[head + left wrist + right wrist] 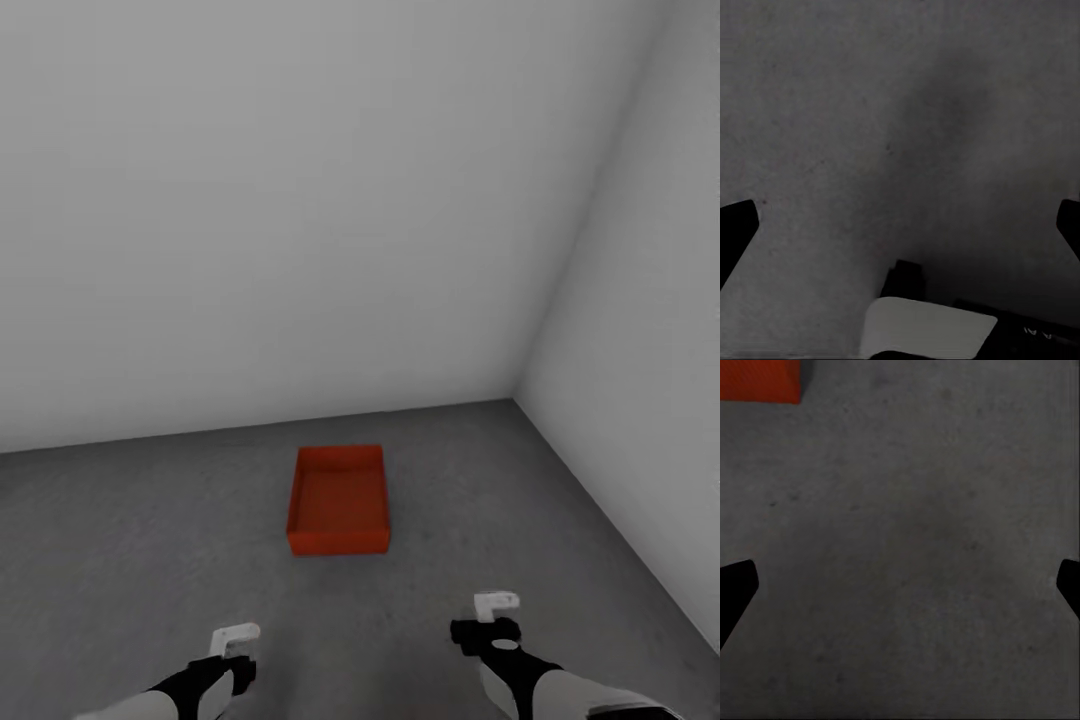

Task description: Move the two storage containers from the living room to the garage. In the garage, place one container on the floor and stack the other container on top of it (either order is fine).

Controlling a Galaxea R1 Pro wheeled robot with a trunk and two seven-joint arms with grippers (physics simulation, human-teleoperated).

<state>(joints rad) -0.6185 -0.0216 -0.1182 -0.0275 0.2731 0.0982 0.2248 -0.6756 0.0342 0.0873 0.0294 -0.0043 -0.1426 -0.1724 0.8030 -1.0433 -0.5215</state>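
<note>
While both arms hang low at the near edge of the head view, one orange-red storage container (338, 500) sits on the dark concrete floor (130, 520) ahead of them, roughly midway between the two grippers and somewhat nearer the left one. It rests flat and upright, its long side running away from the robot, close to the corner where two pale grey walls (300, 200) meet. Its open top shows a bare orange interior with nothing inside it; the inner bottom and all four tapered walls are visible.

Well short of the container and touching nothing, the left gripper (236, 640) hangs over the floor. From the left wrist view, its two dark fingertips (736, 229) stand at opposite edges with a wide gap of mottled grey concrete between them, so the jaws are spread apart and hold nothing. A pale part of the robot's own body (926, 326) lies below the gripper in that view.

Spread just as wide, the right gripper (495, 615) has dark fingertips (736, 589) at the far edges of the right wrist view, with bare floor between. Beyond this gripper and off to one side, a corner of the storage container (759, 379) shows, apart from the fingers.
</note>
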